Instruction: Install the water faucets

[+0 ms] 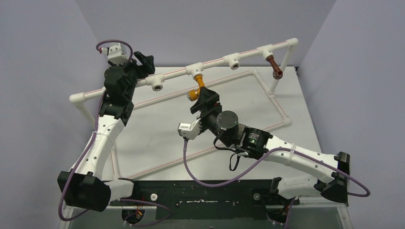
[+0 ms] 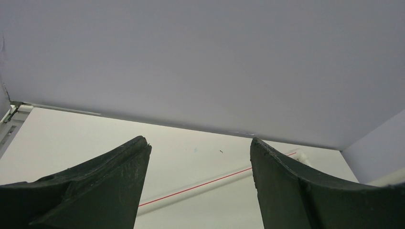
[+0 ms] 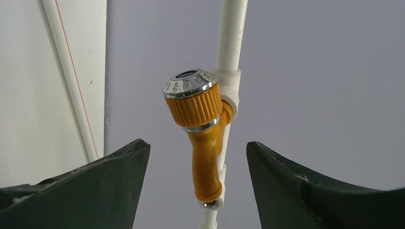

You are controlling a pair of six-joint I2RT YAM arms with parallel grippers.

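The orange-yellow faucet with a round silver end hangs from a white tee socket of the pipe frame. In the right wrist view the faucet stands between my spread fingers, narrow end at a tee socket. My right gripper is open, right by this faucet, and I see no contact. The dark reddish-brown faucet sits in the far-right tee socket. My left gripper is open and empty above the frame's left part.
The white pipe frame with red stripes spans the table, top rail raised at the back. Two other tee sockets hold nothing. The left wrist view shows a frame pipe below the fingers. Grey walls close in at the back and sides.
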